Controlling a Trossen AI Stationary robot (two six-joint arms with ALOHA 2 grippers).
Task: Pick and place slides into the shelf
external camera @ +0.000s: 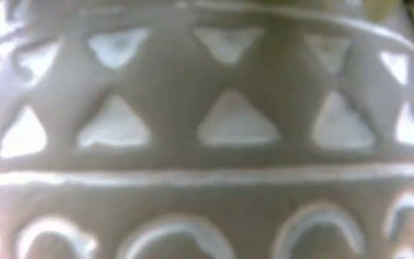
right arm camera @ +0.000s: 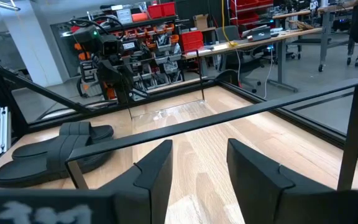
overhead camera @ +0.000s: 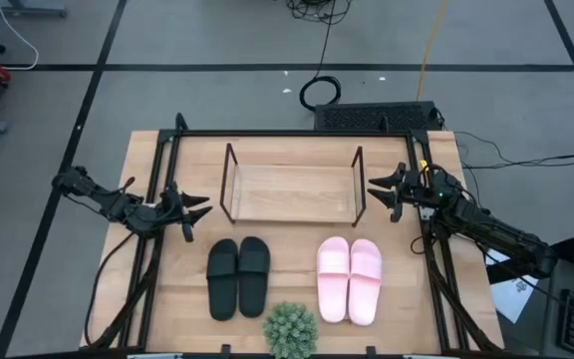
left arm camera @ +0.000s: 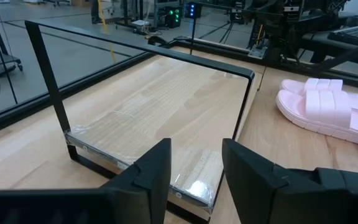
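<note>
The black slides (overhead camera: 238,276) and the pink slides (overhead camera: 349,278) lie sole-down as two side-by-side pairs on the table, near of the shelf (overhead camera: 293,189). The shelf is a light wooden board with thin dark wire end frames, and nothing lies on it. My left gripper (overhead camera: 201,206) hovers open just off the shelf's left end; its wrist view shows the board (left arm camera: 160,106) and the pink slides (left arm camera: 328,109). My right gripper (overhead camera: 375,186) hovers open at the shelf's right end; its wrist view shows the black slides (right arm camera: 55,152).
A potted green plant (overhead camera: 290,329) stands at the table's near edge between the two pairs; its patterned pot (external camera: 207,129) fills the low view. Black rails (overhead camera: 157,249) run along the table's left and right sides. Cables and a dark box lie beyond the far edge.
</note>
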